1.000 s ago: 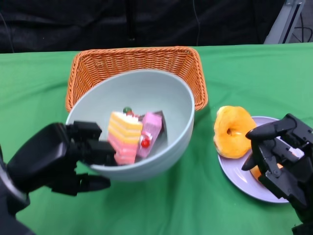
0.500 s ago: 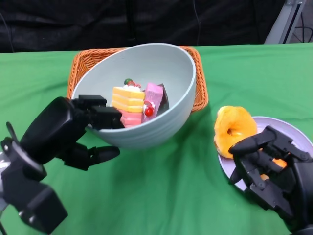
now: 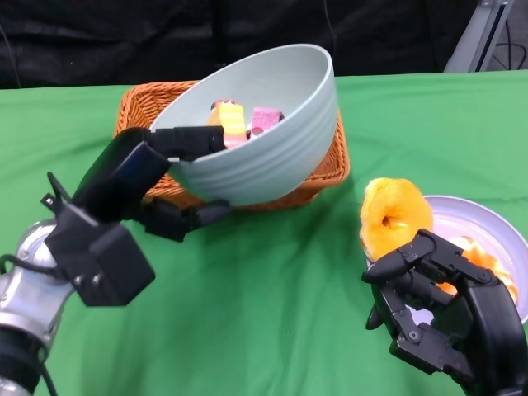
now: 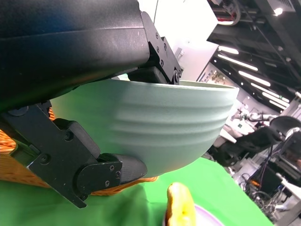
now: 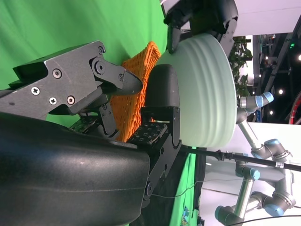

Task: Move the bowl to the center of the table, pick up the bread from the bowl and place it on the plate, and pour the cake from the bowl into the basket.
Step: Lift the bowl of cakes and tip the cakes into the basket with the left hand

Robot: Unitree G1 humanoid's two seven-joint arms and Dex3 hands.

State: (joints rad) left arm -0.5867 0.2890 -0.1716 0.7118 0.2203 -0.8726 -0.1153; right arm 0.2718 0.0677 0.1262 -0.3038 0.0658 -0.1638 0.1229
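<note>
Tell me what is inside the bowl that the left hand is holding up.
In the bowl held by the left hand, two cake pieces show: a yellow striped one and a pink one. Their lower parts are hidden behind the bowl's near wall.

place: robotics lab — green-draped table point(image 3: 272, 313) | black backdrop point(image 3: 107, 41) | spare robot arms point(image 5: 256, 155) — ceiling strip lights point(image 4: 256, 77)

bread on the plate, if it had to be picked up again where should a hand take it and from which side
Probably by the ring of the bread, fingers over its upper edge, from above. It stands tilted against the plate, hole facing the camera, so the top rim is exposed. The right hand hangs nearly closed nearest it.
</note>
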